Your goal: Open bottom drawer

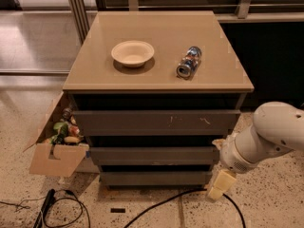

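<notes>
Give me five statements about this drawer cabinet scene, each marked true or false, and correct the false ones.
1. The shallow cream bowl sits on the tan cabinet top, to the picture's left of the blue-and-silver can. True.
2. The can stands upright. False: it lies on its side.
3. The plain grey-brown bottom drawer is pulled far out. False: none of its interior shows.
4. The gripper is low down, beside the bottom drawer's right end. True.
5. The open cardboard box stands to the right of the cabinet. False: it stands on the floor at the cabinet's left side.
</notes>
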`<state>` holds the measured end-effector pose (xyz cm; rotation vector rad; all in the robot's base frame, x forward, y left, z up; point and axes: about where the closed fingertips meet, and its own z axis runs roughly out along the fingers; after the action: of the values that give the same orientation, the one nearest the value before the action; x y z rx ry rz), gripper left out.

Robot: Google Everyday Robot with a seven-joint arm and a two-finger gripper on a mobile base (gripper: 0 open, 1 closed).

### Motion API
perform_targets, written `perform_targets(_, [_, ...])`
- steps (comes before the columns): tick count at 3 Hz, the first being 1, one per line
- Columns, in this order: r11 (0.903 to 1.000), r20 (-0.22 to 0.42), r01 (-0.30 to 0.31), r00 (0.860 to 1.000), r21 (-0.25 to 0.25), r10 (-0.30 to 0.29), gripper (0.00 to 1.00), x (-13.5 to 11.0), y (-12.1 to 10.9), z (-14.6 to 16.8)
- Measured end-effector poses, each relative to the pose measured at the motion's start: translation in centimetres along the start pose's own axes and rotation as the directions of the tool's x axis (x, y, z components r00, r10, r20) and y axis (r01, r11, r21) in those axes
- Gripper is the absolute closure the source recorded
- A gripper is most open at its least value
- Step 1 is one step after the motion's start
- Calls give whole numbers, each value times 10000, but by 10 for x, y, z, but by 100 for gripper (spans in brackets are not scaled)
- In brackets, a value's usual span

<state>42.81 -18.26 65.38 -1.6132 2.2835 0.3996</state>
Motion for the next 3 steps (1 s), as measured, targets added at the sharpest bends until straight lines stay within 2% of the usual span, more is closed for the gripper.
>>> perform_targets(1, [9995, 127, -308, 9994, 34, 308, 0, 36, -7, 34])
perform_targets(2, [9991, 563, -433, 9975, 41, 430, 0, 63, -11, 58])
perform_targets(3, [9991, 1272, -400, 9910, -157, 417, 0, 77, -16, 81])
